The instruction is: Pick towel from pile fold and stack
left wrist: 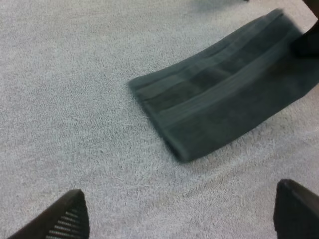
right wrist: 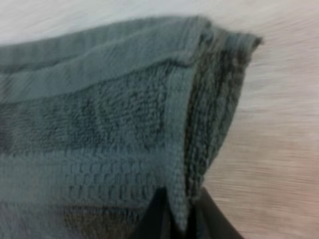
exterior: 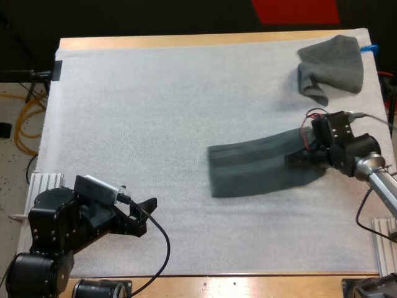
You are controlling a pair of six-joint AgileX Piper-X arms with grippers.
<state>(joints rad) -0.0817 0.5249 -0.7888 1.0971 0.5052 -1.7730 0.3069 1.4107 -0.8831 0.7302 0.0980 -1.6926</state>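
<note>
A folded towel point(exterior: 260, 164), dark grey-green, lies as a long flat strip on the white mat point(exterior: 155, 112). The right gripper point(exterior: 299, 159) is clamped on the towel's right end, its black fingers pressing the cloth edge from both sides. Well off the towel's other end, on the near side, the left gripper point(exterior: 147, 214) hangs high over bare mat, fingers spread and holding nothing. A crumpled towel point(exterior: 332, 68) sits beyond the gripped end, apart from the strip.
</note>
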